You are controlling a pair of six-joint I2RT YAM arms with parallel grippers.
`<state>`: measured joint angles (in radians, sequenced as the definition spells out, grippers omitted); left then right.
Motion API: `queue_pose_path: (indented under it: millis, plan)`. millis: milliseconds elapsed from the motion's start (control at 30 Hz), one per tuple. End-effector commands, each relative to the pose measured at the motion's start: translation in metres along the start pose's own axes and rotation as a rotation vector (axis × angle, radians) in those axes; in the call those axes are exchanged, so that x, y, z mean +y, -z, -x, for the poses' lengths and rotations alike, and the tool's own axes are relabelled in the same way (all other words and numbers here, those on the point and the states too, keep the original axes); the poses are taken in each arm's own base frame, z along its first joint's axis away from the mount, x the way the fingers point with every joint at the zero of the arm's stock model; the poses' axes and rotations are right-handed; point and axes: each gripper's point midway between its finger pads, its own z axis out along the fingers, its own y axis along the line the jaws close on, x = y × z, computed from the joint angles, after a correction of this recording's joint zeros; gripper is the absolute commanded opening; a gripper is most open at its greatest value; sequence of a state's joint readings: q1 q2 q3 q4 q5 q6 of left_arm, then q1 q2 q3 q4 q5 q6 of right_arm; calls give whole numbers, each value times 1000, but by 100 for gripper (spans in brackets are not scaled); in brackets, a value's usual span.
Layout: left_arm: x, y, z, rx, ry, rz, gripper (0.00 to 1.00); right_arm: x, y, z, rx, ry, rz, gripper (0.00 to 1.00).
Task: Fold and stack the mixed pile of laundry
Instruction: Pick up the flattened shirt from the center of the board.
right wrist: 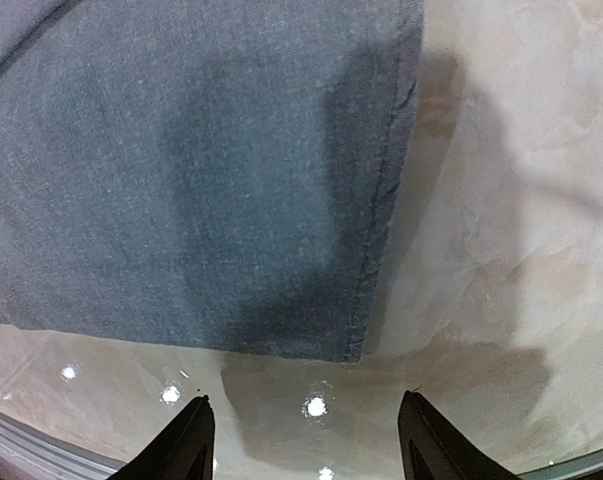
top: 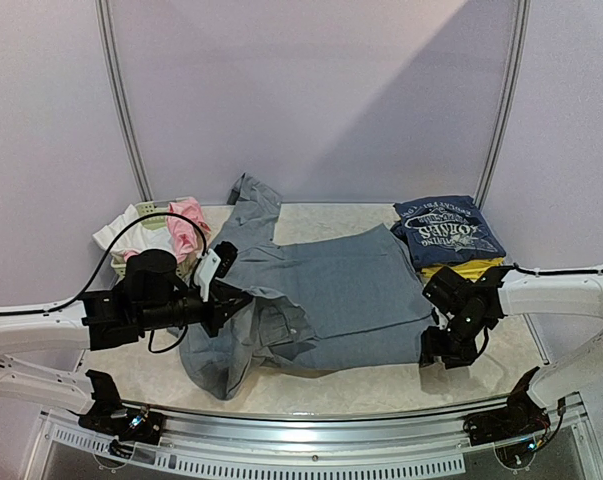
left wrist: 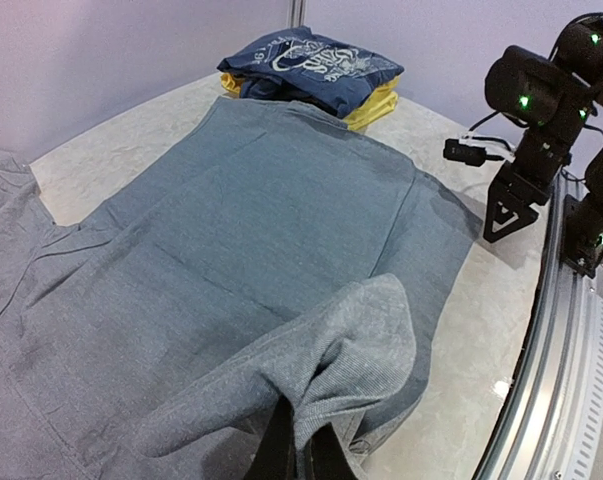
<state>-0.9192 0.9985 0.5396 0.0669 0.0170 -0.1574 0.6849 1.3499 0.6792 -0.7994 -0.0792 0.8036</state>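
We see grey garment (top: 331, 290) spread flat mid-table, near-left flap lifted. We judge it soft, light, limp: will sag and drag; best taken at hem corners. Our left gripper (left wrist: 296, 450) clamped on that flap; right gripper (right wrist: 303, 410) fingers apart, empty, above near-right hem corner. Far right: navy printed tee (top: 449, 230) folded on yellow piece (top: 461, 268). Far left: pink piece (top: 188, 225), white piece (top: 121, 232) in basket (top: 146, 212). Surface: tabletop (top: 541, 345) pale, marbled, glossy; lilac walls (top: 311, 90) close behind.

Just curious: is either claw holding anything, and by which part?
The left claw pinches a raised fold of the grey garment; the right claw holds nothing.
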Motion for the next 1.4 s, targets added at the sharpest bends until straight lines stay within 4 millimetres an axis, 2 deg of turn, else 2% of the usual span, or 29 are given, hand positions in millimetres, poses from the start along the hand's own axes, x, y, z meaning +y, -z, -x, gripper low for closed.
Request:
queue_pose_path:
  millis: [0,200,400,667,967,1200,1367]
  plan:
    - [-4,-1,-5,3,-22,-5,0,3,-4,0,14,-5,15,63]
    - [-4,-1,-6,3,-23,-7,0,8,-13,0,30,1,34,60]
    - [-4,0,-6,3,-23,-7,0,3,-16,12,-29,-10,-3,56]
    - [-3,-2,-6,3,-24,-5,0,2,-16,30,-110,-31,-27,42]
    - [-3,-1,-7,6,-27,-2,0,1,-14,40,-158,-43,-48,27]
    - [-3,-2,-7,10,-30,0,0,-3,-11,50,-210,-51,-74,24]
    - [-2,-2,-8,14,-29,0,0,-4,-11,54,-229,-53,-94,25]
